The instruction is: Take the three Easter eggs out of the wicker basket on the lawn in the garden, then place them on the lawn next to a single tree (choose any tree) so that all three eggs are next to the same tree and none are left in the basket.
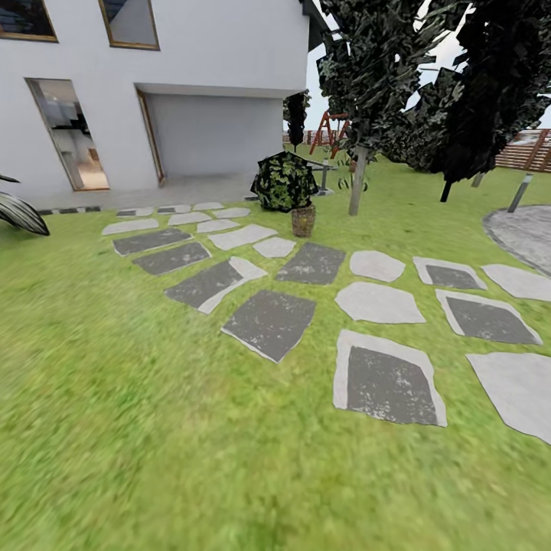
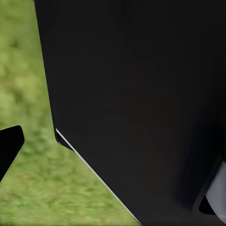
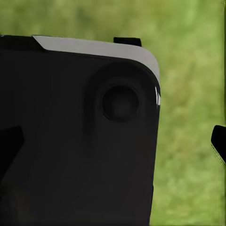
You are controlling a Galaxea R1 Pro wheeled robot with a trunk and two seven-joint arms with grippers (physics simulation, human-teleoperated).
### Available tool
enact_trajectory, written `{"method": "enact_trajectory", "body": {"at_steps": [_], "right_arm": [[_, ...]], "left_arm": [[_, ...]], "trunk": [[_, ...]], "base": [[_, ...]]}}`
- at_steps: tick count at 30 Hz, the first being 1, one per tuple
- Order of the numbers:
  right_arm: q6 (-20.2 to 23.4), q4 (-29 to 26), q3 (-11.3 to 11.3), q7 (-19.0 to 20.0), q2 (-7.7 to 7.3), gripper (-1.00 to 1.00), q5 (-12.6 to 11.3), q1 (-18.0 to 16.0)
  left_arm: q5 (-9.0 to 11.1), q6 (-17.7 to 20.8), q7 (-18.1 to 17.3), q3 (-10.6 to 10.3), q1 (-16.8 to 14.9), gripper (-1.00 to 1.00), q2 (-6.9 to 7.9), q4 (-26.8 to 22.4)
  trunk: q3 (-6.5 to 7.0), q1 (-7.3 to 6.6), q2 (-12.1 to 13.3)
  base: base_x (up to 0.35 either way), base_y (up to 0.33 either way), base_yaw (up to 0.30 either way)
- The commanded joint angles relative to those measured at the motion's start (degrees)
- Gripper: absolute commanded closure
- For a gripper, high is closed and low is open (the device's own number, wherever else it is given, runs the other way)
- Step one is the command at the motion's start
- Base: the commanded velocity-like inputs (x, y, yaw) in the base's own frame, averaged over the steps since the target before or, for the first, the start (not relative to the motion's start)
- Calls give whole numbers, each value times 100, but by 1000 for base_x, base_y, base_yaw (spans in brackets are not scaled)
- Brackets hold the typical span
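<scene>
Far ahead in the head view, the small brown wicker basket stands on the lawn, just in front of a round dark leafy bush. The Easter eggs are hidden at this distance. A tree with a pale straight trunk rises a little to the right of the basket. My left gripper hangs over grass beside the robot's black body, with one fingertip at the picture's edge. The right gripper is open and empty, its fingertips wide apart over grass.
Grey stone paving slabs lie between me and the basket, running from the house toward a round paved patch at right. More dark trees, a post and a wooden fence stand at the back right.
</scene>
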Motion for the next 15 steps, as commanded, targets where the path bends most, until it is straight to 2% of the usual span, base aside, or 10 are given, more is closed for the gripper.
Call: {"method": "enact_trajectory", "body": {"at_steps": [1, 15], "right_arm": [[-18, 5, 5, 3, -1, -100, 12, -2], [-18, 5, 5, 3, -1, -100, 12, -3]], "left_arm": [[4, 1, -7, 3, 3, -100, 0, -11], [4, 1, -7, 3, 3, -100, 0, -11]], "trunk": [[-4, 3, -2], [-4, 3, -2]], "base": [[326, 0, 0], [326, 0, 0]]}}
